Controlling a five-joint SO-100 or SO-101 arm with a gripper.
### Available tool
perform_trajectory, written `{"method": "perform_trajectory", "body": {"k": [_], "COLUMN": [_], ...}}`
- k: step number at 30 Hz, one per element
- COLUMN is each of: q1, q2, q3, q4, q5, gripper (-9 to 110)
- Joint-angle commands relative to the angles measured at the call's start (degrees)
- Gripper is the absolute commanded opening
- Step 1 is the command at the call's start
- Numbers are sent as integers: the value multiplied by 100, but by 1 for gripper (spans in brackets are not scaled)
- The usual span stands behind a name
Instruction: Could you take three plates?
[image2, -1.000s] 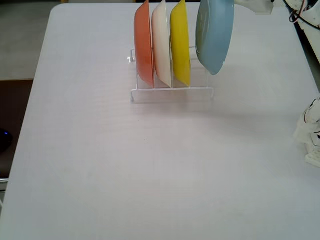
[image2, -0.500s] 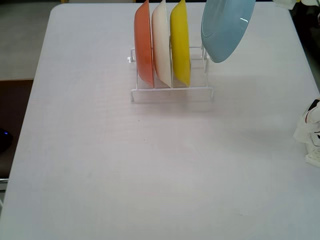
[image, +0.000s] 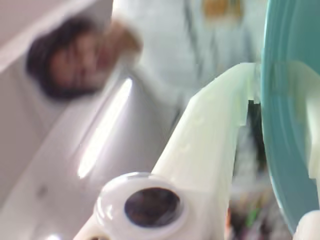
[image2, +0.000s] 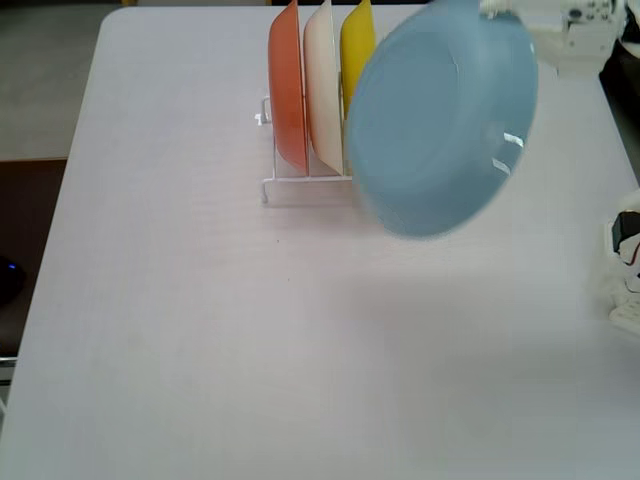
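The light blue plate hangs in the air in front of the rack, tilted, its underside toward the fixed view. My gripper is shut on its upper right rim. In the wrist view the plate's rim sits between the pale fingers of my gripper. The yellow plate and the cream-white plate stand on edge in the white wire rack. The blue plate hides the yellow one's lower part.
An orange plate stands in the rack's leftmost slot. The arm's base shows at the right edge of the white table. The wrist view's background is blurred.
The blue plate has swung away from the rack, down in the fixed view, and turned its underside toward the camera. The racked plates have not moved.
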Motion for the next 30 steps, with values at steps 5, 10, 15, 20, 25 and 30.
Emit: {"method": "perform_trajectory", "body": {"k": [5, 10, 15, 20, 25, 30], "q1": [-1151, -1318, -1274, -1099, -932, -791], "q2": [334, 26, -422, -879, -1310, -1811], "q3": [615, 624, 686, 686, 677, 246], "q4": [-1564, -2426, -3278, -3973, -4553, -4693], "q5": [193, -193, -352, -334, -246, -281], "gripper": [-1, -1, -1, -1, -1, -1]}}
